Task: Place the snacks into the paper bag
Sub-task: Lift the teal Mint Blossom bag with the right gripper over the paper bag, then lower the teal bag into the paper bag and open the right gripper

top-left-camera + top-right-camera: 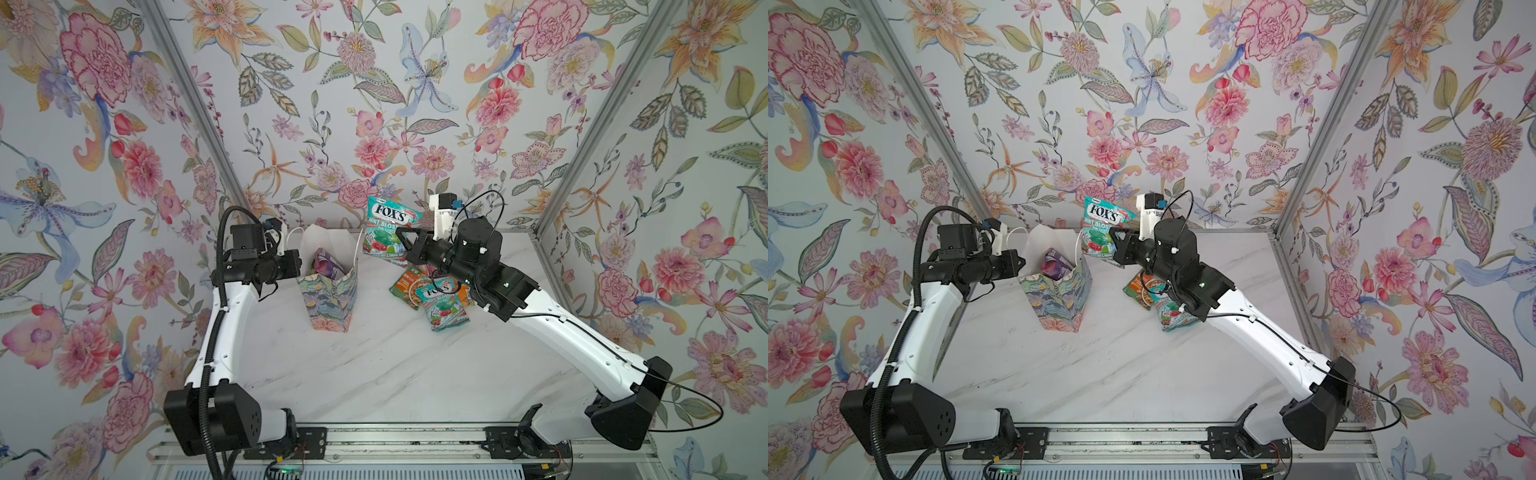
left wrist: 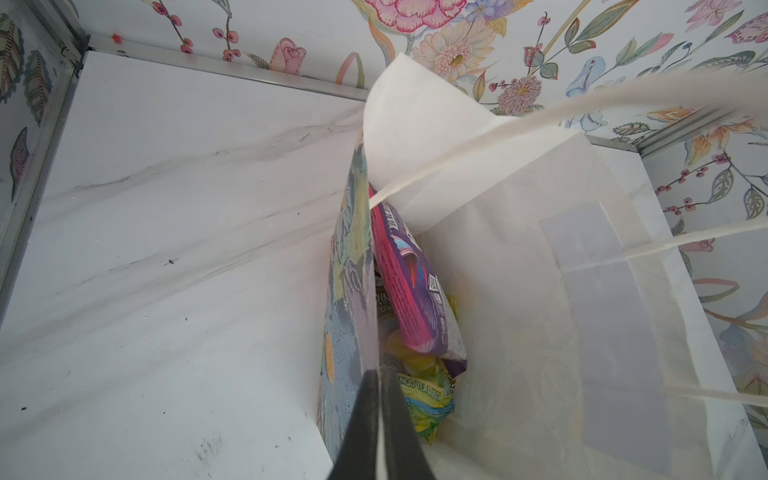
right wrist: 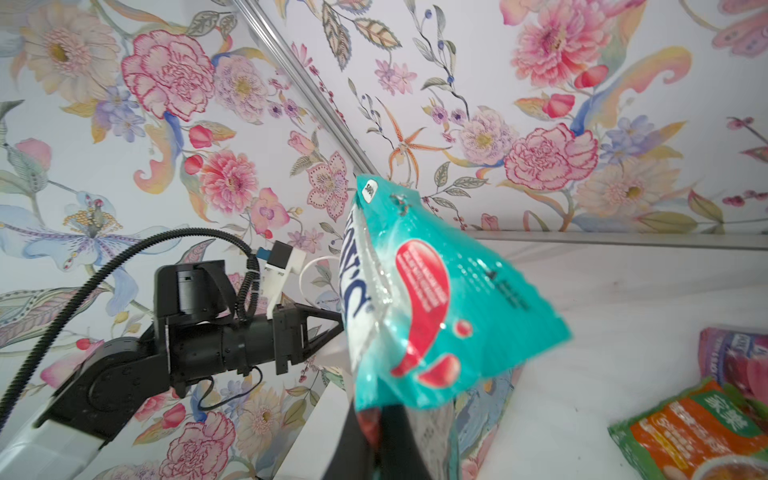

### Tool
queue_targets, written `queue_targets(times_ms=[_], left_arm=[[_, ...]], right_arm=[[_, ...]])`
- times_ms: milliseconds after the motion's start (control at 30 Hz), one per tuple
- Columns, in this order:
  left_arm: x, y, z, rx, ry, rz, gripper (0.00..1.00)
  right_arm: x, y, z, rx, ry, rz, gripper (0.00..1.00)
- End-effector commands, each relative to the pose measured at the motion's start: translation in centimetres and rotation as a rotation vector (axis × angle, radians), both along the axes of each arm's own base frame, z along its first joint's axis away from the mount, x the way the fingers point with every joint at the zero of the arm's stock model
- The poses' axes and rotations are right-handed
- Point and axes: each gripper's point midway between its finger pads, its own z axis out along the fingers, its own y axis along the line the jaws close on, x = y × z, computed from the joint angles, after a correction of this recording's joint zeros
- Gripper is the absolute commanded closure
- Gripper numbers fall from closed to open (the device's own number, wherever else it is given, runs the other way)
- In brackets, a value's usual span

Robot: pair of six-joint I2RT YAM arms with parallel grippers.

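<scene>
Teal FOX'S packet point(image 1: 386, 224) hung clamped in the right pincer point(image 1: 400, 236), raised just beside the paper bag point(image 1: 332, 301); left pincer point(image 2: 379, 386) pinched shut on the bag's wall

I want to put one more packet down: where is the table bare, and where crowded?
Bare: the table from the paper bag to the front rail, and the strip between bag and loose packets. Crowded: the right rear, where those packets pile under the right arm.
</scene>
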Motion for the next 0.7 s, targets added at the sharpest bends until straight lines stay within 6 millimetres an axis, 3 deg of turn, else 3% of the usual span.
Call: queue_targets(times_ms=[0,200,433,533,667], left_arm=[[-0.3,-0.6,0.8,-0.014,-0.025,-0.019,0.98],[-0.4,-0.7,0.6,-0.022,-0.028,-0.021,0.97],[-0.3,-0.8,0.5,-0.027,-0.033,-0.028,0.98],[-0.2,-0.9,0.4,-0.031,-0.028,-0.034,0.98],[-0.1,-0.9,0.7,-0.031,-0.039,-0.034,0.98]], right_arm=[[-0.4,1.5,4.1,0.030,-0.112,0.028,1.00],[0.5,5.8,5.5,0.018,-0.142,0.084,1.00],[2.4,11.4,2.5,-0.088,-0.081,0.145,1.00],[3.0,12.7,0.8,-0.143,-0.064,0.138,1.00],[3.7,12.9,-1.3,-0.196,-0.044,0.111,1.00]])
